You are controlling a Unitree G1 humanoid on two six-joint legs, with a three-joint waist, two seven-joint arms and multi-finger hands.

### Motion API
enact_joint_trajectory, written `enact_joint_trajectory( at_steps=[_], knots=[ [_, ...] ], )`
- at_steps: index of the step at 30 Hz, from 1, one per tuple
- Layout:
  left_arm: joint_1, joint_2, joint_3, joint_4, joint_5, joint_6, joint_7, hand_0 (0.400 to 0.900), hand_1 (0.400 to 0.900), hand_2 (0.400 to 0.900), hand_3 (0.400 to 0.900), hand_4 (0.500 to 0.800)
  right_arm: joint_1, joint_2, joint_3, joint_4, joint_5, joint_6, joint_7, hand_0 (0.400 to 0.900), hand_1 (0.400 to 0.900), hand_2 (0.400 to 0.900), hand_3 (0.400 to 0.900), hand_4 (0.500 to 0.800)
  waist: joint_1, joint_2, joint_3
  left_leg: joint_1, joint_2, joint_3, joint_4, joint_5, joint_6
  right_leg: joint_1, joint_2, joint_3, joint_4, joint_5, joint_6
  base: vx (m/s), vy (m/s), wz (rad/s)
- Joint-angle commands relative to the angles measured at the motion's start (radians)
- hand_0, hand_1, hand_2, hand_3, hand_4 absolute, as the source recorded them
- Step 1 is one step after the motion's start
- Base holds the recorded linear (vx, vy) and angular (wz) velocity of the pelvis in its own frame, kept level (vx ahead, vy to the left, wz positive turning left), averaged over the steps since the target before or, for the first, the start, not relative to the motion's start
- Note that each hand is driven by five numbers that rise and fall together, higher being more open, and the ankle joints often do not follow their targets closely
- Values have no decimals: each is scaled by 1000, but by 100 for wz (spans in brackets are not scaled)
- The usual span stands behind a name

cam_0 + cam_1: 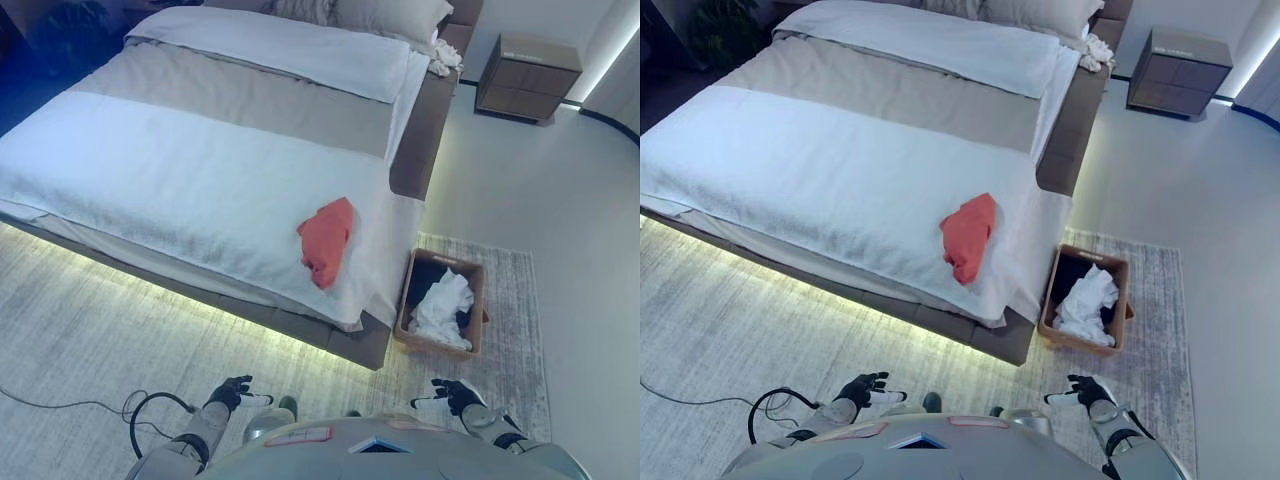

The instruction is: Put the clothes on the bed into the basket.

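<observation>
So there's a big low bed (200,150) with a white cover and a wide beige band across the middle, and one crumpled red-orange piece of clothing (327,240) sitting on the white part near the foot corner, close to the edge. On the floor just beside that corner is a brown rectangular basket (478,300), standing on a grey patterned rug (515,330). It's already got a white bunched-up garment (443,308) lying in it, with something dark underneath.

The robot is standing back from the bed with both arms low. Its left hand (232,392) hangs over the rug at the bottom, fingers loosely spread, holding nothing. The right hand (455,393) is the same deal, relaxed and empty, hanging just short of the basket.

Further back there's a brown wooden nightstand (527,76) by the wall and some grey pillows (390,15) at the head.
</observation>
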State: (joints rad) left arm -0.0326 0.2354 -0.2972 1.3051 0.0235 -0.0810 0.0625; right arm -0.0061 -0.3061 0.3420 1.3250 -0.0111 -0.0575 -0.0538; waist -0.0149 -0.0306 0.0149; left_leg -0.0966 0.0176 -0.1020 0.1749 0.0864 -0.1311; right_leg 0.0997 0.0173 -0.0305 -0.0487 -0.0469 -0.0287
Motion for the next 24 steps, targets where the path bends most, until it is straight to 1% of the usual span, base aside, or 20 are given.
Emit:
enact_joint_trajectory(
  at_steps=[1, 4, 6, 7, 8, 9, 10, 11, 12, 13, 14, 15, 16, 17, 18, 19, 21, 22, 23, 24],
  knots=[
    [-47, 8, 15, 5, -24, -12, 40, 900, 900, 900, 900, 800, -35, -58, -12, -2, 19, -26, -45, 900, 900, 900, 900, 800, -1, -32, 47, -130, -31, 36, 278, -53, 82, 13, 5, 3, 8, -14, 14, 75, -77, -1],
    [-43, 9, 24, 9, -39, -12, 39, 900, 900, 900, 900, 800, -38, -71, -29, 17, 32, -22, -53, 900, 900, 900, 900, 800, -2, -21, 48, -197, -43, 61, 174, -51, 86, 27, 8, 1, -10, -17, 17, 120, -19, -1],
    [-36, 8, 27, 10, -46, -14, 45, 900, 900, 900, 900, 800, -38, -71, -40, 20, 44, -23, -57, 900, 900, 900, 900, 800, 6, -8, 45, -181, -36, 48, -10, 10, 82, 42, 21, 13, -26, -19, 24, 220, 44, -21],
    [-35, 6, 25, 14, -46, -13, 49, 900, 900, 900, 900, 800, -38, -71, -43, 19, 48, -24, -60, 900, 900, 900, 900, 800, 6, 0, 43, -186, -22, 45, -107, 37, 81, 44, 27, 17, -32, -26, 25, 238, 80, -23],
    [-34, -1, 21, 17, -47, -15, 52, 900, 900, 900, 900, 800, -41, -72, -44, 15, 54, -27, -62, 900, 900, 900, 900, 800, 6, 9, 44, -206, -12, 48, -208, 59, 73, 49, 32, 23, -36, -37, 30, 252, 96, -26],
    [-34, -5, 18, 18, -47, -13, 52, 900, 900, 900, 900, 800, -46, -73, -40, 10, 55, -28, -65, 900, 900, 900, 900, 800, 8, 17, 46, -211, -4, 54, -262, 76, 62, 57, 36, 31, -36, -45, 33, 171, 70, -22],
    [-34, -5, 18, 19, -47, -13, 52, 900, 900, 900, 900, 800, -46, -73, -40, 10, 55, -28, -65, 900, 900, 900, 900, 800, 8, 17, 47, -210, -5, 55, -262, 76, 62, 58, 35, 31, -36, -45, 33, 250, 112, -40],
    [-28, -8, 23, 22, -44, -14, 53, 900, 900, 900, 900, 800, -53, -70, -33, -2, 55, -32, -63, 900, 900, 900, 900, 800, 9, 30, 42, -263, 4, 85, -262, 78, 40, 70, 45, 51, -38, -55, 38, 317, 160, -61],
    [-14, -12, 31, 26, -43, -14, 49, 900, 900, 900, 900, 800, -56, -64, -29, -11, 54, -33, -59, 900, 900, 900, 900, 800, 16, 32, 32, -245, 8, 102, -262, 84, 40, 94, 42, 75, -39, -68, 45, 314, 160, -60],
    [-14, -12, 31, 26, -43, -14, 49, 900, 900, 900, 900, 800, -56, -65, -29, -11, 54, -33, -59, 900, 900, 900, 900, 800, 16, 33, 30, -247, 10, 101, -262, 85, 40, 91, 44, 75, -39, -67, 45, 299, 159, -58],
    [-2, -13, 38, 27, -43, -13, 52, 900, 900, 900, 900, 800, -54, -61, -26, -19, 51, -31, -56, 900, 900, 900, 900, 800, 21, 34, 16, -227, 11, 105, -262, 82, 50, 110, 35, 89, -39, -77, 51, 440, 265, -34],
    [0, -6, 39, 30, -41, -14, 53, 900, 900, 900, 900, 800, -46, -50, -25, -29, 51, -33, -53, 900, 900, 900, 900, 800, 21, 35, -8, -202, 9, 121, -262, 131, 46, 145, 12, 89, -38, -104, 55, 443, 265, -34],
    [0, -6, 39, 30, -41, -14, 53, 900, 900, 900, 900, 800, -46, -50, -25, -29, 51, -33, -53, 900, 900, 900, 900, 800, 21, 35, -8, -203, 9, 121, -262, 131, 46, 145, 12, 89, -38, -104, 55, 654, 386, -24],
    [-6, 3, 40, 27, -35, -15, 53, 900, 900, 900, 900, 800, -39, -42, -29, -32, 47, -29, -46, 900, 900, 900, 900, 800, 27, 15, -37, -163, -12, 138, -262, 130, 74, 163, -38, 82, 2, -132, 79, 513, 284, -18],
    [-7, 9, 38, 28, -32, -16, 53, 900, 900, 900, 900, 800, -36, -35, -25, -30, 42, -27, -43, 900, 900, 900, 900, 800, 30, 3, -51, -151, -21, 137, -262, 123, 84, 154, -54, 85, 40, -132, 89, 675, 371, -15],
    [-11, 17, 37, 25, -26, -17, 52, 900, 900, 900, 900, 800, -33, -24, -21, -32, 39, -28, -39, 900, 900, 900, 900, 800, 29, -13, -65, -141, -30, 146, -260, 110, 94, 138, -70, 85, 97, -119, 103, 410, 228, 0],
    [-19, 32, 31, 10, -22, -16, 50, 900, 900, 900, 900, 800, -34, -17, -15, -43, 37, -28, -36, 900, 900, 900, 900, 800, 31, -31, -76, -125, -45, 150, -250, 77, 120, 79, -87, 97, 227, -61, 122, 353, 219, -3],
    [-27, 41, 28, 2, -21, -15, 47, 900, 900, 900, 900, 800, -40, -16, -18, -54, 45, -29, -34, 900, 900, 900, 900, 800, 32, -40, -80, -107, -63, 149, -249, 55, 137, 33, -100, 101, 328, 10, 137, 292, 246, -6],
    [-36, 48, 29, -14, -31, -15, 49, 900, 900, 900, 900, 800, -52, -17, -20, -78, 55, -31, -36, 900, 900, 900, 900, 800, 33, -39, -70, -95, -72, 148, -247, 42, 152, -31, -109, 89, 447, 104, 146, 206, 229, 1],
    [-47, 53, 26, -20, -33, -12, 50, 900, 900, 900, 900, 800, -60, -15, -21, -98, 65, -33, -39, 900, 900, 900, 900, 800, 26, -35, -52, -76, -77, 143, -251, 37, 161, -80, -101, 81, 562, 153, 144, 132, 246, 0]
  ],
)
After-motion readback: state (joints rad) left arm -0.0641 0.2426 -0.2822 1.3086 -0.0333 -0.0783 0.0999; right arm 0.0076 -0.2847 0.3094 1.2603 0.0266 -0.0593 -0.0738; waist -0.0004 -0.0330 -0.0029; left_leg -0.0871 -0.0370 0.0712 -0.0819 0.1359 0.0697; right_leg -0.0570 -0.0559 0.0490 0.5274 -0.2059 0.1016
